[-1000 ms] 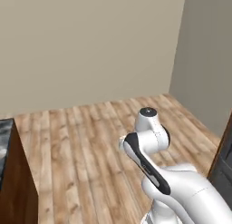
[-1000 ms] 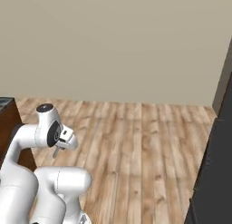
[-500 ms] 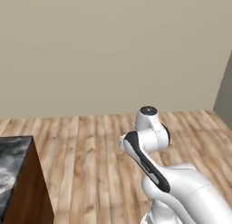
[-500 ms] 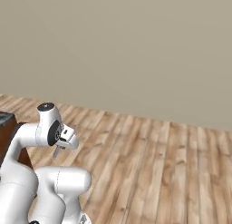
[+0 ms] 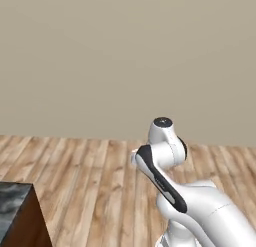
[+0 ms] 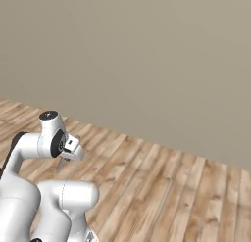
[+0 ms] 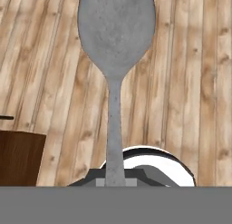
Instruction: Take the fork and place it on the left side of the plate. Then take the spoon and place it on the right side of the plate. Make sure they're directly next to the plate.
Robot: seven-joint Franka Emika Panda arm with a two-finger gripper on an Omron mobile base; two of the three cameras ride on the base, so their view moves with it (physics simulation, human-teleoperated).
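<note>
Spoon step of the task in hand, by the look of it: spoon (image 7: 116, 60) pinched by its thin handle in the claw (image 7: 116, 175), oval bowl pointing straight out ahead of the fingertips. Claw pressed together on the handle, with the spoon's length running away from it along the line of sight. Nothing beyond the spoon but wooden floor (image 7: 190, 82), far below the claw. Corner of a dark brown desk (image 7: 20, 157) seen off to one side of the claw, low in the hand view; likely the same dark block (image 5: 17, 216) at the lower left of the left base view. In the right base view, claw (image 6: 65, 160) carried high and tucked close to the arm, aimed down over the floor. Plate and fork nowhere near the claw.

Judged a carrying phase, spoon in transit. Next move called for: bringing the plate within reach, lowering the spoon just beside its right edge, then releasing.
</note>
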